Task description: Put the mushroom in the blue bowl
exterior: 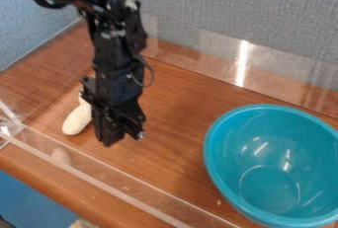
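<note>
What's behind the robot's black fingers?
Behind the black fingers you can see the wooden table and part of the mushroom: its pale stem sticks out on the left side of the picture. The rest is covered, so I can't see its cap.

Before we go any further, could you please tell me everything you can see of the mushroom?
The mushroom lies on its side on the brown wooden table, left of the blue bowl in the picture and outside it. A thick, smooth, cream-white stem with a rounded end points toward the near edge. The dark claw covers the rest, so its cap is hidden. The claw is right against it in this view, but whether it grips the mushroom I cannot tell.
</note>
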